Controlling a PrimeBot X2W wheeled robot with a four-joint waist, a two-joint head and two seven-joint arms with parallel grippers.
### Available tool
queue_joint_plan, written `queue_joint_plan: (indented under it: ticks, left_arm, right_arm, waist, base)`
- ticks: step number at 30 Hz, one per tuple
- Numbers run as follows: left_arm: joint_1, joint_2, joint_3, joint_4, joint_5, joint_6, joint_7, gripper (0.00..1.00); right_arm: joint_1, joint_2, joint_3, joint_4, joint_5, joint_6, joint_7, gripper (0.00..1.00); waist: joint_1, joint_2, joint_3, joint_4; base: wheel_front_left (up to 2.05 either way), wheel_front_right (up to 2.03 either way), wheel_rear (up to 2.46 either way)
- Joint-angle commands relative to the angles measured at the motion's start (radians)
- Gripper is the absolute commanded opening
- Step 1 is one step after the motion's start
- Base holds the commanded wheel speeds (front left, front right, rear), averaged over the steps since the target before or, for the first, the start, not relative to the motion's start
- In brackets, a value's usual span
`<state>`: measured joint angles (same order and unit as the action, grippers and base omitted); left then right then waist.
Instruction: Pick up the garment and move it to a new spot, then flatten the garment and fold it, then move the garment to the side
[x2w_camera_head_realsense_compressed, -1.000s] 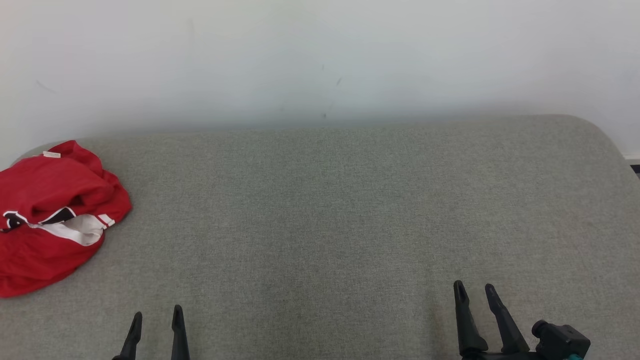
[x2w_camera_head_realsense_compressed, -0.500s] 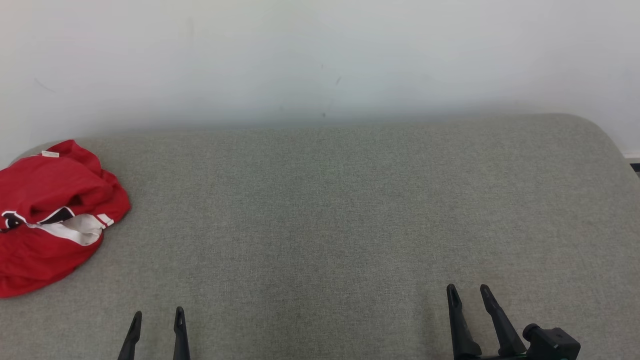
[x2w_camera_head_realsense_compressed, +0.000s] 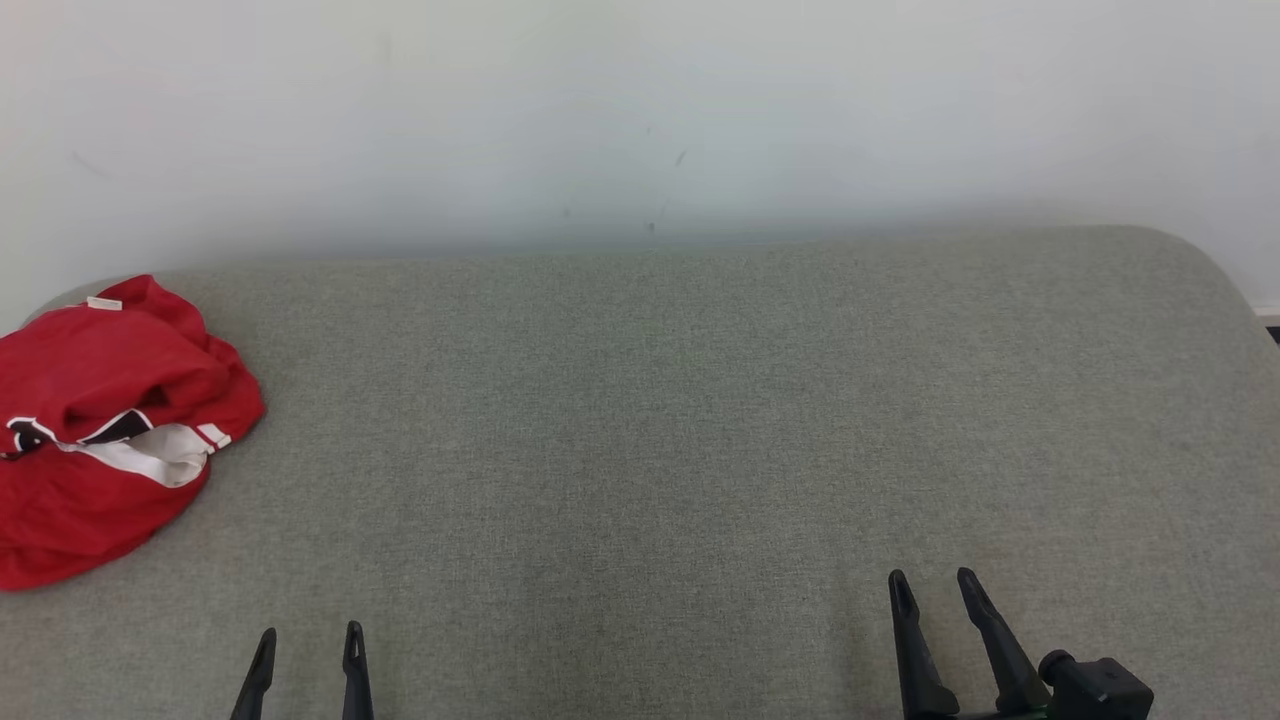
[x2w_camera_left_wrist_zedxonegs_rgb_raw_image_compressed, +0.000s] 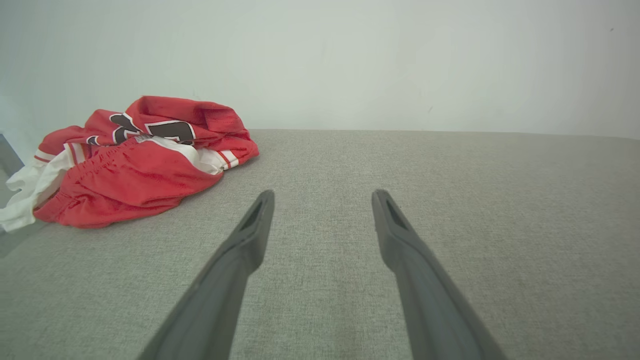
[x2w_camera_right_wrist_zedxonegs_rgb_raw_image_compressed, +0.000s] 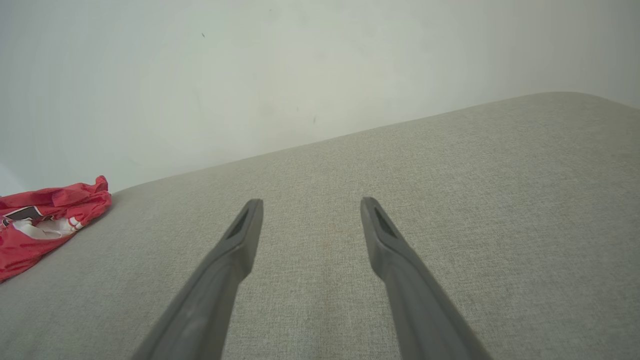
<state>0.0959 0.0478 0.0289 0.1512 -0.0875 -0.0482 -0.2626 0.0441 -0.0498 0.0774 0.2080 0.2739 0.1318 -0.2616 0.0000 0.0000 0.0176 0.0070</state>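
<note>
The garment (x2w_camera_head_realsense_compressed: 100, 430) is a crumpled red piece with white and black trim, lying at the far left of the grey fabric surface (x2w_camera_head_realsense_compressed: 700, 420). It also lies at the left in the left wrist view, garment (x2w_camera_left_wrist_zedxonegs_rgb_raw_image_compressed: 135, 160), and at the left edge in the right wrist view, garment (x2w_camera_right_wrist_zedxonegs_rgb_raw_image_compressed: 45, 220). My left gripper (x2w_camera_head_realsense_compressed: 308, 640) stands open at the lower left, well short of the garment and to its right, with nothing between its fingers. My right gripper (x2w_camera_head_realsense_compressed: 932, 585) stands open at the lower right, far from the garment.
A plain white wall (x2w_camera_head_realsense_compressed: 640, 110) runs along the back of the surface. The surface rounds off at its far right corner (x2w_camera_head_realsense_compressed: 1200, 260). The garment's white part hangs past the left edge in the left wrist view.
Both grippers have drawn back slightly toward the bottom of the head view, and the right one has shifted a little left. The garment lies as before.
</note>
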Motion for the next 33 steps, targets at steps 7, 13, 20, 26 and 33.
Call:
queue_joint_plan:
  ticks: [7,13,20,26,33]
  left_arm:
    - [0.007,0.004,0.012,0.002,-0.006,0.001,-0.004,1.0]
    - [0.008,0.004,0.015,0.003,-0.009,0.008,-0.004,1.0]
    - [0.009,0.004,0.017,0.002,-0.014,0.008,-0.004,1.0]
    - [0.007,0.004,0.019,0.006,-0.016,0.005,-0.004,1.0]
    - [0.005,0.004,0.016,0.008,-0.019,0.005,-0.004,1.0]
  right_arm:
    - [0.011,-0.001,-0.019,-0.003,0.008,-0.002,-0.005,1.0]
    - [0.012,-0.001,-0.026,-0.002,0.007,-0.002,-0.005,1.0]
    - [0.011,-0.001,-0.027,-0.005,0.007,-0.002,-0.005,1.0]
    - [0.01,-0.001,-0.026,-0.006,0.0,-0.002,-0.005,1.0]
    - [0.008,-0.001,-0.031,-0.009,-0.019,-0.002,-0.005,1.0]
  waist:
    - [0.0,0.0,-0.001,0.002]
    - [0.0,0.0,-0.002,0.003]
    - [0.0,0.0,-0.003,0.002]
    - [0.0,0.0,-0.003,0.001]
    - [0.0,0.0,-0.003,0.002]
  base:
    - [0.0,0.0,0.0]
    - [0.0,0.0,0.0]
    - [0.0,0.0,0.0]
    - [0.0,0.0,0.0]
    - [0.0,0.0,0.0]
